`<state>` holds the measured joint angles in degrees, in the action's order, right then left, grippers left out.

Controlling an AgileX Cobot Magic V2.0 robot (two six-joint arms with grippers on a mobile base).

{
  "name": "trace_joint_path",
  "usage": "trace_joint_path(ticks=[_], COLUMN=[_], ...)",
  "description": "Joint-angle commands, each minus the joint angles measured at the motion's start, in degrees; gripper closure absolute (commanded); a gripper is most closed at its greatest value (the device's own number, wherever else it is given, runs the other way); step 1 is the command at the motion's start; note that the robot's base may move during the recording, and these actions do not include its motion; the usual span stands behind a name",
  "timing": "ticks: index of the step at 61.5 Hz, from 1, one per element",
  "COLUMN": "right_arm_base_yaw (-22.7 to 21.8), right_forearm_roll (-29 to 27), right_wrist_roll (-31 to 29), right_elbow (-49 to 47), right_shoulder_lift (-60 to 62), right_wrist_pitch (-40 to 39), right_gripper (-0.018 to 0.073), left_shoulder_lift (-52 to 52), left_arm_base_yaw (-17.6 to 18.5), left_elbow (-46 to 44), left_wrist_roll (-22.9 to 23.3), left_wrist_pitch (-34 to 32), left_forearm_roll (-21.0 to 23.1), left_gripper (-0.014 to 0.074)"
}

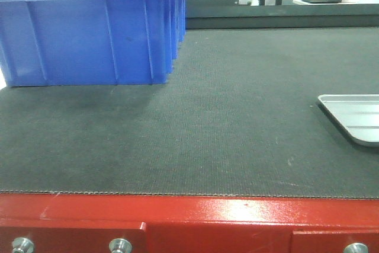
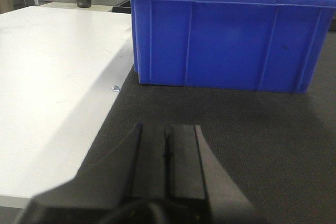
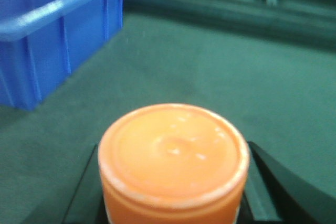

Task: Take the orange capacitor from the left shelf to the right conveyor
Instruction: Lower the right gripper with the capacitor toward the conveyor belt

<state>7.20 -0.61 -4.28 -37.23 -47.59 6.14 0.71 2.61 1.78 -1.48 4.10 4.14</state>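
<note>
- A white table lies along the left edge of the dark grey belt.
- A blue bin stands on the belt at the far left.
- The left gripper is low over the belt in front of the bin. Its two black fingers are pressed flat together with nothing between them.
- A red frame with silver bolts edges the belt's near side.
- The orange capacitor is over the belt, right of the bin. It is clamped in the right gripper, a black finger on either side and its round end facing the wrist camera.
- A silver tray lies on the belt at the far right.
</note>
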Motion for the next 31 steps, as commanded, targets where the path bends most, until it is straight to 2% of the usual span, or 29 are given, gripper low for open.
trace_joint_path(ticks=[1, 11, 23, 31], right_arm_base_yaw=[-0.36, -0.36, -3.92, -7.85], right_forearm_roll=[0.23, 0.23, 0.23, 0.23], right_wrist_roll=[-0.27, -0.27, -0.27, -0.27], right_elbow=[-1.96, -1.64, 2.47, 5.59], right_shoulder_lift=[-7.26, -18.16, -24.91, -25.90], right_wrist_pitch=[-10.45, -20.83, -41.43, -44.47], right_gripper=[0.0409, 0.0409, 0.0409, 0.0409], left_shoulder_lift=[0.69, 0.69, 0.69, 0.69], left_arm_base_yaw=[-0.01, -0.01, -0.01, -0.01], left_elbow=[-0.28, -0.28, -0.28, -0.28], left_wrist_roll=[0.08, 0.08, 0.08, 0.08], left_wrist_pitch=[-5.06, -5.06, -5.06, -5.06], left_forearm_roll=[0.10, 0.10, 0.10, 0.10], left_gripper=[0.0723, 0.0723, 0.0723, 0.0723])
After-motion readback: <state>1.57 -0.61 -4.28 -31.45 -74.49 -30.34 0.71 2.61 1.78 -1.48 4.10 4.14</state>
